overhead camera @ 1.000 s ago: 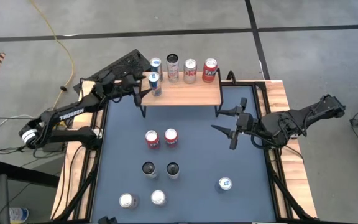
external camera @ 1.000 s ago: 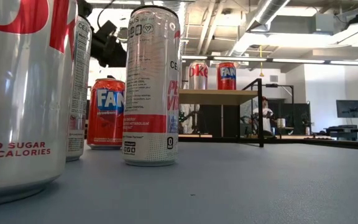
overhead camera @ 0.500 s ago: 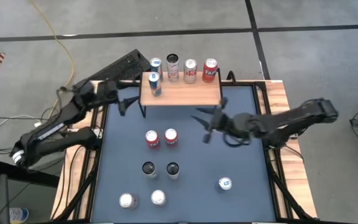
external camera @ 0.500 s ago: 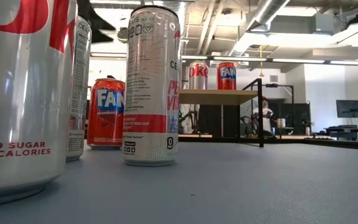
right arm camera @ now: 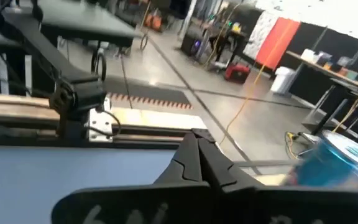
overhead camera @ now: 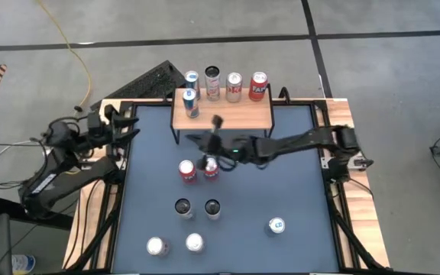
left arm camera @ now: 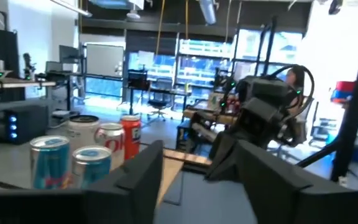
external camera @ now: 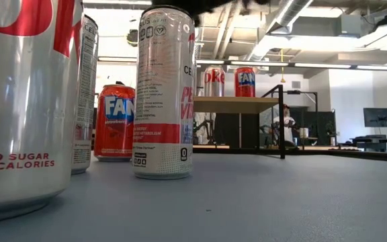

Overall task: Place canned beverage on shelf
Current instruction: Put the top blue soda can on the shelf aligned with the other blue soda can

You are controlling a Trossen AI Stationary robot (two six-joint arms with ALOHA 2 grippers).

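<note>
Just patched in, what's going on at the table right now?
The right arm is stretched across the table, its tool shut and empty above the two red cans in front of the shelf. The left tool sits at the table's left edge, holding nothing. One blue can stands on the shelf; four more cans stand behind it. Nothing is gripped yet.

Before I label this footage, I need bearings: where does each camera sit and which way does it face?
High: overhead, looking down on table, shelf and both arms.
Low: at tabletop height, facing the shelf past near cans; no gripper clearly shown.
Left wrist: on the left arm at the table's left edge, past its fingers toward the right arm.
Right wrist: over mid-table, fingers shut, facing left.
Shared: high and low both show the red Fanta can.
</note>
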